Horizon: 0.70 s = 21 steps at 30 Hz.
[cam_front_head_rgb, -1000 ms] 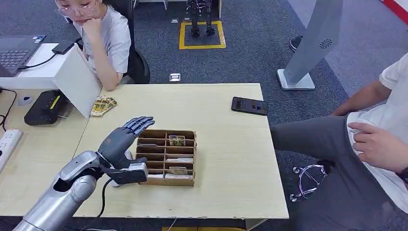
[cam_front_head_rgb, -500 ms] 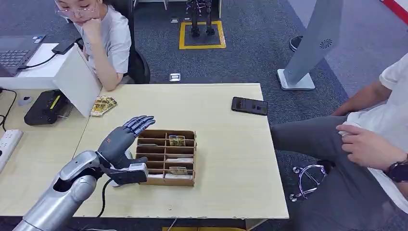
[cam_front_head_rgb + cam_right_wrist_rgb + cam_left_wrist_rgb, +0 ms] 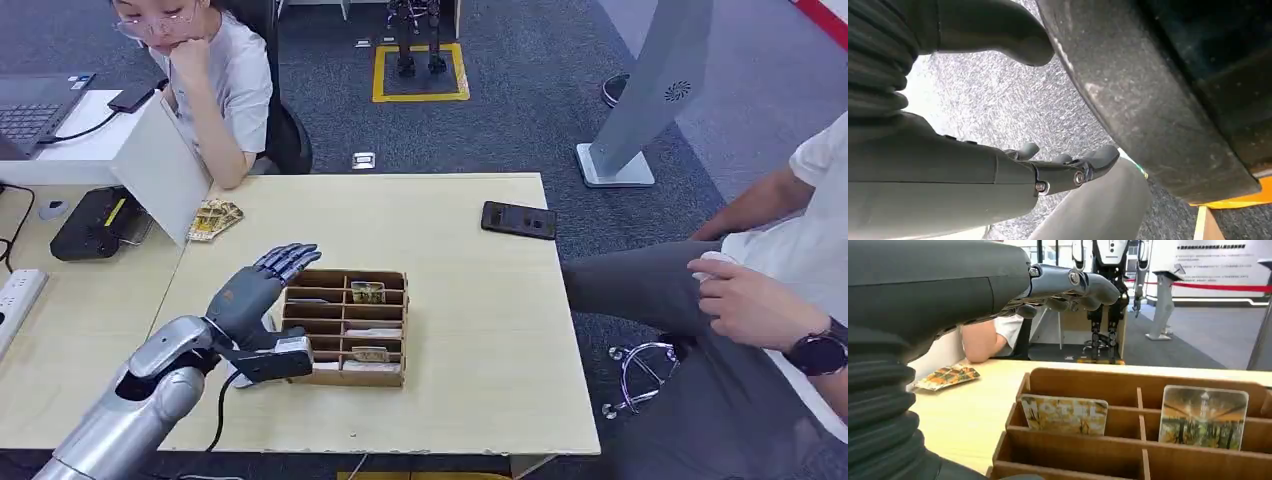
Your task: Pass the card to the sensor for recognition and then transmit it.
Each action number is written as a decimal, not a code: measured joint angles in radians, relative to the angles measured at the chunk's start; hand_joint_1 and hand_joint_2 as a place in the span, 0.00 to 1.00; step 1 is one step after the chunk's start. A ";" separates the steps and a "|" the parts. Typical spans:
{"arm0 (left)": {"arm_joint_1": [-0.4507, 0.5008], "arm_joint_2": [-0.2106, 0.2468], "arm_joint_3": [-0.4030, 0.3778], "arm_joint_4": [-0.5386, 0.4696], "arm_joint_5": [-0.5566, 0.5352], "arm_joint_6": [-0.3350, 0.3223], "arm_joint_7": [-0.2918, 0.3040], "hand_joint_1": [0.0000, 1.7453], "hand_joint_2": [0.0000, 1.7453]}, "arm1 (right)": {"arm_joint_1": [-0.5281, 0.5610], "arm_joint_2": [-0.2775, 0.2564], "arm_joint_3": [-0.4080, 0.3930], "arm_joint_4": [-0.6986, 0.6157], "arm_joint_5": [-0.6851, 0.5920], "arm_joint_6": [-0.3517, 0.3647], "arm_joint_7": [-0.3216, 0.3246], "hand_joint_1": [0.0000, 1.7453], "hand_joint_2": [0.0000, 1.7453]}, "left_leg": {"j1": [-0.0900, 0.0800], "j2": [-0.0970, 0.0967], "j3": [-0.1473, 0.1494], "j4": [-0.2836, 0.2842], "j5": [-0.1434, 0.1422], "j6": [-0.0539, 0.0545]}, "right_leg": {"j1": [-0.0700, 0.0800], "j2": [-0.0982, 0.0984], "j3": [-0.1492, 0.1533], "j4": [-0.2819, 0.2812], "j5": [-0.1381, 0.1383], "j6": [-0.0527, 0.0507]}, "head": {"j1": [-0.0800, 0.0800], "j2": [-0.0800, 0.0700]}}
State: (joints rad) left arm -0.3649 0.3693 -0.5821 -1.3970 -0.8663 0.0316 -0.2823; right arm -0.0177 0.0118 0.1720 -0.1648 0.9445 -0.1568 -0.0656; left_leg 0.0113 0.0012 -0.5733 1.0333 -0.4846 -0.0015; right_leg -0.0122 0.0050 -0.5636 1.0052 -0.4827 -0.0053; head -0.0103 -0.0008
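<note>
A brown cardboard box with several slots stands on the pale wooden table. One picture card stands in a far slot and another card in a near slot. My left hand hovers over the box's left edge, fingers stretched out and apart, holding nothing. In the left wrist view its fingers reach above the box wall, over two upright cards. My right hand hangs beside my body over grey carpet, holding nothing.
Loose cards lie at the table's far left beside a slanted white panel and a black device. A black phone lies far right. One person sits behind the table, another person's hand rests at the right.
My left hand has stayed almost still over the box. The hand of the person at the right has shifted on their lap, and a wristwatch now shows.
</note>
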 joint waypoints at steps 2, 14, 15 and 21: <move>-0.005 -0.015 0.000 0.021 -0.007 0.008 0.003 0.00 1.00 | 0.000 0.000 0.000 -0.002 0.004 0.002 0.000 0.00 1.00 | 0.000 0.000 0.000 0.000 0.000 0.000 | 0.000 0.000 0.000 0.000 0.000 0.000 | 0.000 0.000; -0.021 -0.055 -0.003 0.095 -0.007 0.021 0.013 0.00 1.00 | -0.002 0.006 0.000 -0.005 0.010 0.000 0.003 0.00 1.00 | 0.000 0.000 0.000 0.000 0.000 0.000 | 0.000 0.000 0.000 0.000 0.000 0.000 | 0.000 0.000; -0.021 -0.056 -0.003 0.097 -0.008 0.021 0.014 0.00 1.00 | -0.002 0.006 0.000 -0.005 0.010 0.000 0.003 0.00 1.00 | 0.000 0.000 0.000 0.000 0.000 0.000 | 0.000 0.000 0.000 0.000 0.000 0.000 | 0.000 0.000; -0.023 -0.061 -0.003 0.106 -0.003 0.026 0.014 0.00 1.00 | -0.003 0.006 0.000 -0.005 0.012 0.000 0.003 0.00 1.00 | 0.000 0.000 0.000 0.000 0.000 0.000 | 0.000 0.000 0.000 0.000 0.000 0.000 | 0.000 0.000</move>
State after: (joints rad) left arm -0.3882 0.3078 -0.5848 -1.2909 -0.8694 0.0572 -0.2682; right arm -0.0204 0.0179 0.1720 -0.1698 0.9567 -0.1572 -0.0626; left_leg 0.0113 0.0013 -0.5733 1.0334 -0.4846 -0.0015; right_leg -0.0122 0.0051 -0.5637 1.0052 -0.4827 -0.0053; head -0.0103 -0.0008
